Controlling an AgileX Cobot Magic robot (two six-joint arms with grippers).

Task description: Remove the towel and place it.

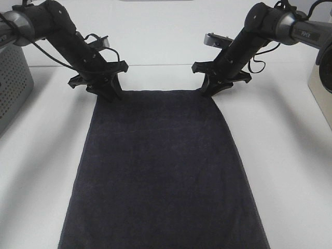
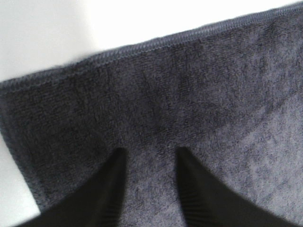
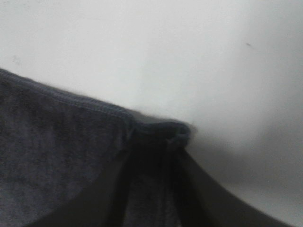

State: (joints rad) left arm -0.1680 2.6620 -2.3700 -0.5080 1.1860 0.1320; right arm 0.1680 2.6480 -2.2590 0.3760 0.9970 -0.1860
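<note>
Lying towel: the towel (image 1: 161,171) is spread flat on the white table (image 1: 290,171). It is dark and fuzzy.
Towel and claws: its far edge runs from the left claw (image 1: 110,96) to the right claw (image 1: 208,92), with one corner at each claw. The rest of the towel stretches away from both claws, toward the near side of the table.
Left corner: in the left wrist view the towel lies right under the claw. Its stitched hem (image 2: 156,43) runs just past the fingertips, with bare table beyond it.
Right corner: in the right wrist view the corner is bunched up into a small dark lump right at the tip of the claw.
Other things: a grey basket (image 1: 10,88) full of little holes sits out past the left claw, well apart from the towel. Nothing lies on the towel, and nothing stands between the claws.
Left claw state: its two black fingers (image 2: 104,194) are apart, and flat towel shows in the gap. It holds nothing.
Right claw state: its fingers (image 3: 203,194) sit on each side of the bunched corner. The picture is blurry, so I cannot tell if they squeeze it or only stand beside it.
</note>
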